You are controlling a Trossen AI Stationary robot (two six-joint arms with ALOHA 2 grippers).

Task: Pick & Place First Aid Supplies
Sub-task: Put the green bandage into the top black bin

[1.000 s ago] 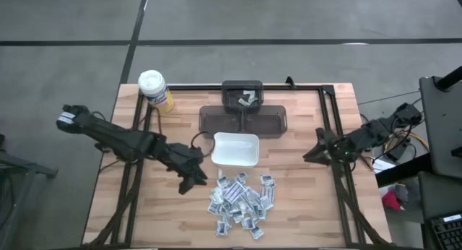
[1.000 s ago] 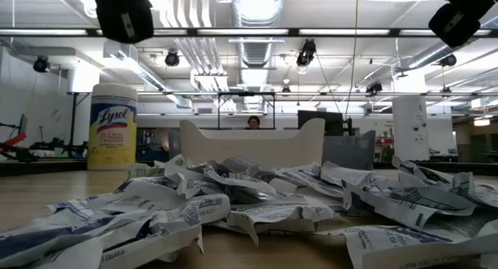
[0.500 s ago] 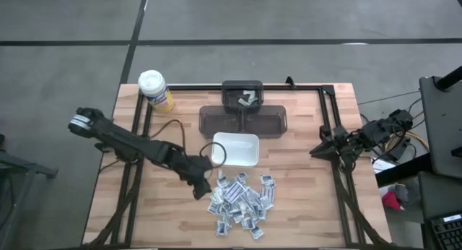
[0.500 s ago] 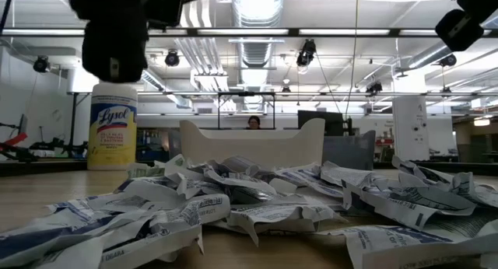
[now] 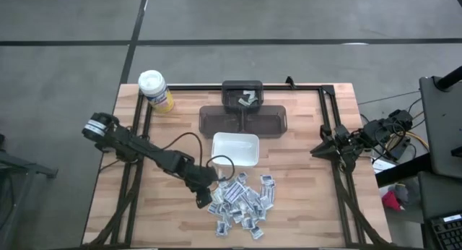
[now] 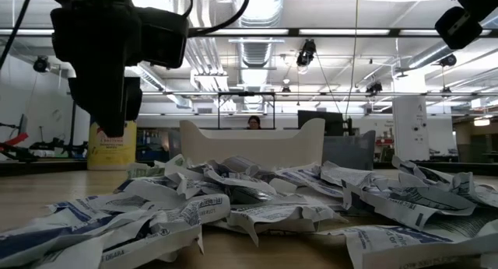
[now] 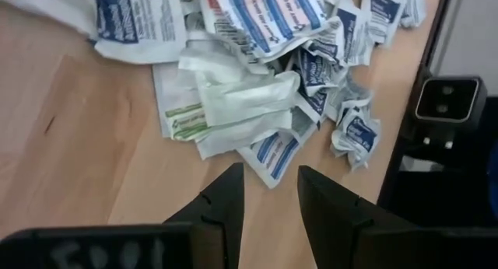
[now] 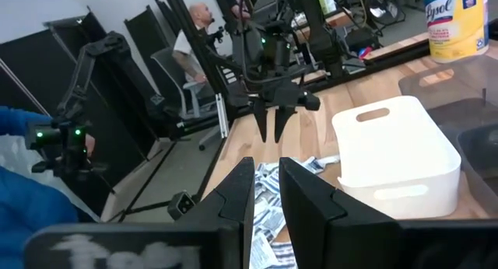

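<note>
The first aid packets (image 5: 242, 199) lie in a loose heap on the near middle of the table, white and grey with blue print; they also show in the low view (image 6: 257, 199) and the left wrist view (image 7: 249, 90). My left gripper (image 5: 203, 195) hangs open just left of the heap, fingers pointing down, above the bare wood at its edge (image 7: 271, 183). It touches nothing. My right gripper (image 5: 317, 150) waits open at the table's right side, above the table (image 8: 267, 176).
A white rectangular dish (image 5: 235, 149) stands just beyond the heap. Behind it is a dark tray (image 5: 244, 120) with a small bin (image 5: 242, 97) holding a few packets. A yellow canister (image 5: 155, 89) stands at the far left corner. Bare wood lies left of the heap.
My left gripper has moved toward the table's right and near edge, closing on the heap's left edge, and has come down toward the table. My right arm has drawn back slightly toward the right edge. The packets have not moved.
</note>
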